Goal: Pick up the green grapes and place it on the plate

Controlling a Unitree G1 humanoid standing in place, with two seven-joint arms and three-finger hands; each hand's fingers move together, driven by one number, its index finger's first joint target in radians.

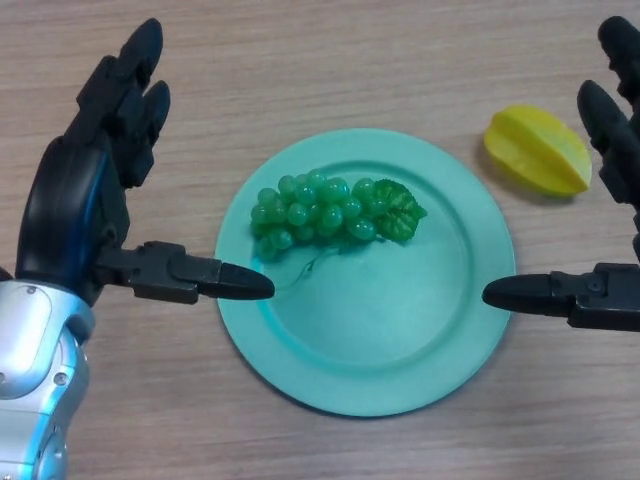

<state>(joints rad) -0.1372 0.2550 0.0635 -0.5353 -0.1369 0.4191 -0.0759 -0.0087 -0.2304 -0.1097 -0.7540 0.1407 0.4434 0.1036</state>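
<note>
A bunch of green grapes (325, 211) with a green leaf lies on the upper part of a round teal plate (400, 350) in the middle of the wooden table. My left hand (75, 200) is open at the left of the plate, its thumb reaching to the plate's left rim, not touching the grapes. My right hand (610, 150) is open at the right edge of the view, its thumb pointing at the plate's right rim. Both hands are empty.
A yellow starfruit (537, 150) lies on the table to the upper right of the plate, close to my right hand's fingers. The wooden table (300, 60) extends beyond the plate on all sides.
</note>
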